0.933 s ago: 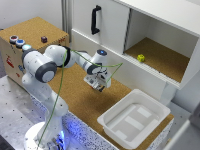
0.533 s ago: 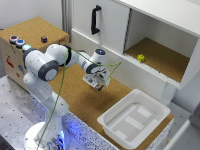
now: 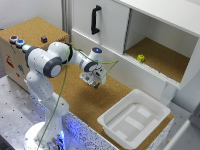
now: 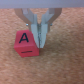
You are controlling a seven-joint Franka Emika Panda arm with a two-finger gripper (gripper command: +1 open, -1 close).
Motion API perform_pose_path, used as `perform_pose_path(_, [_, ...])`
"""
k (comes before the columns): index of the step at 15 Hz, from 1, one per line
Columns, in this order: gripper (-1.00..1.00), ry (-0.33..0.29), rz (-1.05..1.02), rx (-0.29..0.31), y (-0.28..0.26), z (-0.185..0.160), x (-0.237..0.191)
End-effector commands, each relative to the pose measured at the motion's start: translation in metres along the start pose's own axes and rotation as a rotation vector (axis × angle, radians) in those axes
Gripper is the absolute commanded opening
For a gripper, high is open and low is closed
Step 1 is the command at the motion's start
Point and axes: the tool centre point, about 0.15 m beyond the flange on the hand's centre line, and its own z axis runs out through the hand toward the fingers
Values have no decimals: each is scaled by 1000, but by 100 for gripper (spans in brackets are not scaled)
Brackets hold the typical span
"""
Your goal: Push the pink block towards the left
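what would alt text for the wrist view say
A small pink block marked with a black letter A sits on a brown cork surface, right beside the gripper, whose closed fingers rest against the block's side.

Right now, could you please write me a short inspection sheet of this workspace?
Surface: cork board on a perforated metal table.
Job's things: pink block, letter A on one face, lying on the cork right beside the gripper's fingers.
Clutter: white tray on the cork; yellow-green block inside the open cabinet; dark purple block on the wooden box.
Gripper: gripper low over the cork, fingers close together, holding nothing.
Cables: green cable looping along the arm.
Surroundings: white cabinet with black handle.
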Motion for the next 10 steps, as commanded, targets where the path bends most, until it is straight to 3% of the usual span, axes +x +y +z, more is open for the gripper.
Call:
perform_pose_path(1, [-100,-95,-15,-5,-66,18,12])
perform_pose_path(10, [-100,-134,-63,20,-139,33,16])
